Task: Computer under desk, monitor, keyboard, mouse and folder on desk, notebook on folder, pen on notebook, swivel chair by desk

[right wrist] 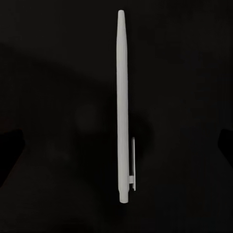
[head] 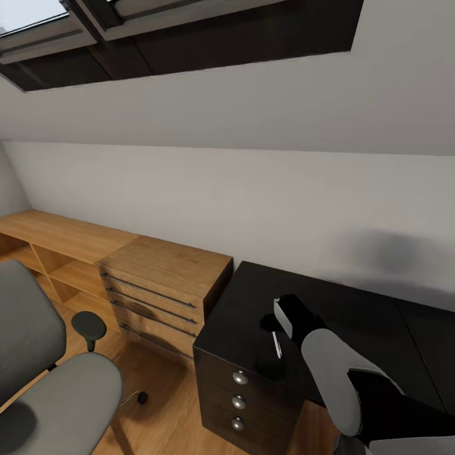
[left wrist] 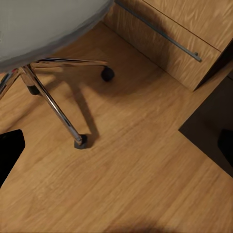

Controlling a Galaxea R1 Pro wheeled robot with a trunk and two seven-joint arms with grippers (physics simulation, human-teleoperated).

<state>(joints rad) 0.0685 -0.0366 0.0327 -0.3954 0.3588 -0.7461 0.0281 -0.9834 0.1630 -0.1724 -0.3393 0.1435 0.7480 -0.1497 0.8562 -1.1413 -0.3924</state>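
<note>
On the near left part of the black desk (head: 354, 309), above its three-drawer unit, the right gripper (head: 273, 328) was seen hovering over the white pen (head: 276, 344). From the right wrist view the pen (right wrist: 122, 107) was shown lying flat on the dark surface, centred between two dark finger tips at the picture's edges, so the jaws were judged to be wide open and not touching it. The swivel chair (head: 44, 379) was placed at the near left, well apart from the desk, and its chrome base (left wrist: 53, 92) was seen on the wooden floor (left wrist: 136, 174) in the left wrist view. The state of the left gripper could not be told.

Several risks were judged from here. The pen was thin and round, so it could be rolled away or pushed aside if the fingers were lowered unevenly. If the gripper was closed too high, only air would be caught; if too low, the tips could be pressed against the desk. The pen also lay near the desk's front edge, so a careless push could send it to the floor. A light wooden drawer chest (head: 164, 287) stood just left of the desk
</note>
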